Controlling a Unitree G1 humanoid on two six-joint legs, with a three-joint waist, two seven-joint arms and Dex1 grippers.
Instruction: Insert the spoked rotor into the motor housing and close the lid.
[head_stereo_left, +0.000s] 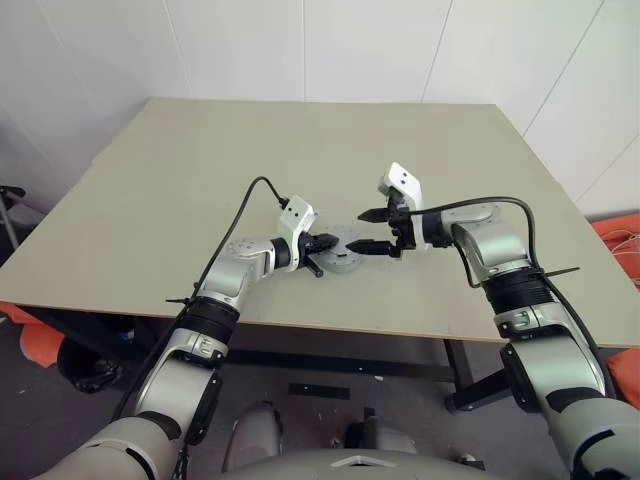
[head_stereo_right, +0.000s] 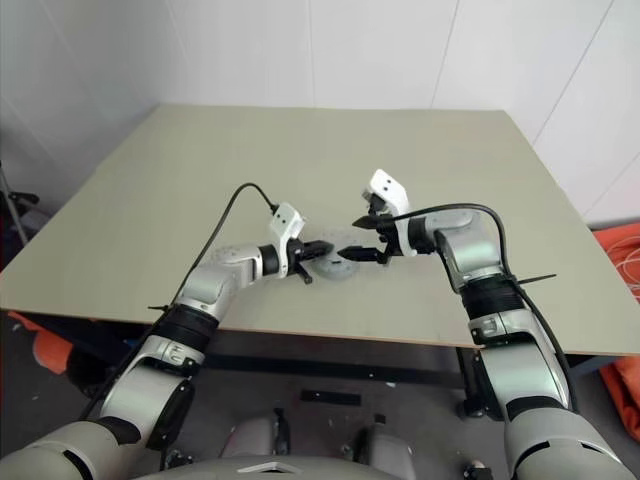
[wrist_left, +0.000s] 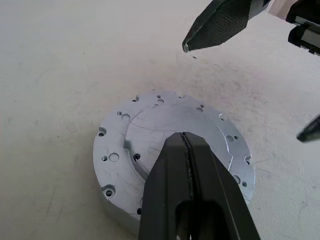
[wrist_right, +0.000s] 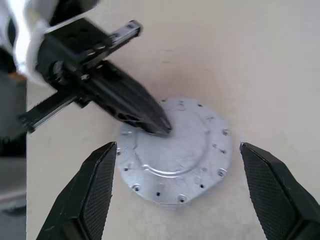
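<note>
Lid seated flat on motor housing, on counter. Left hand, fingers pressed together, empty, tips resting on lid's top. Right hand, fingers spread wide, empty, poised just beside lid, opposite left hand.

Beige table, white walls

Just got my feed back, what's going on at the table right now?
The lid sits closed on the motor housing on the table. The left gripper, jaws shut, rests its tips on the lid's top. The right gripper hangs just beside the assembly with jaws wide open, holding nothing.
</note>
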